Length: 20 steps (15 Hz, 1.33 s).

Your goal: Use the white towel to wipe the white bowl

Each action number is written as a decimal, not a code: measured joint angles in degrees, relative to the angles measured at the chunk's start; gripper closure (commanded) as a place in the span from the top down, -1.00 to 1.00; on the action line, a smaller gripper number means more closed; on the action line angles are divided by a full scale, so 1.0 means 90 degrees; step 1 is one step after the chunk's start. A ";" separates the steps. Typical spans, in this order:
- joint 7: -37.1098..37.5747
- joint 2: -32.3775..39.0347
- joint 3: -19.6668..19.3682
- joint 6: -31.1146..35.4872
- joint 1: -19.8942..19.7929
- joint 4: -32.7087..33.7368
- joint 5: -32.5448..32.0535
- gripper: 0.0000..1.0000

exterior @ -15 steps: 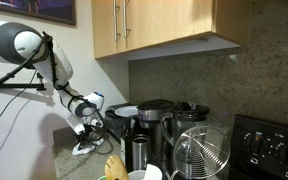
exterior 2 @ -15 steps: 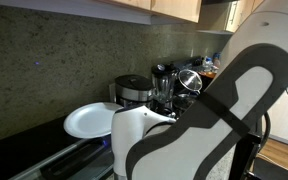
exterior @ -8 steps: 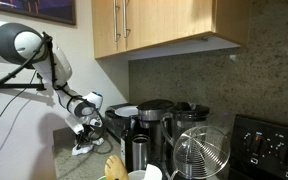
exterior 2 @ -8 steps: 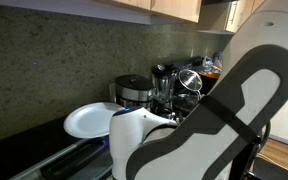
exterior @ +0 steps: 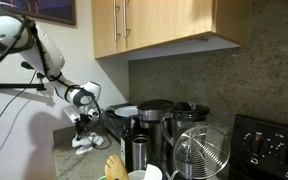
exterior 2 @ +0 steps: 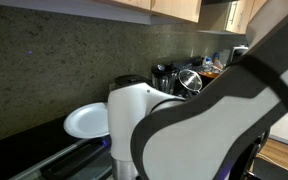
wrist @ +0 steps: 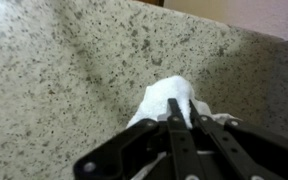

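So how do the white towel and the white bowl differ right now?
The white towel is a crumpled, soft heap pinched at the tips of the gripper; the white bowl is smooth, round and untouched. The white towel is clear of the appliances; the white bowl is beside them. Both are white.

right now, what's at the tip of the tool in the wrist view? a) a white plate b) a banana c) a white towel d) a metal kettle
c: the wrist view shows the tool closed on a bunched white towel, with only the speckled counter around it.
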 measured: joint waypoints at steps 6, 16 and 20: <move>0.1630 -0.1647 -0.0328 -0.2082 -0.0068 -0.0063 -0.0267 -0.94; 0.3527 -0.2113 -0.0658 -0.2470 -0.0766 -0.0189 -0.1948 -0.94; 0.4244 -0.2069 -0.0795 -0.2474 -0.0937 -0.0292 -0.2246 -0.94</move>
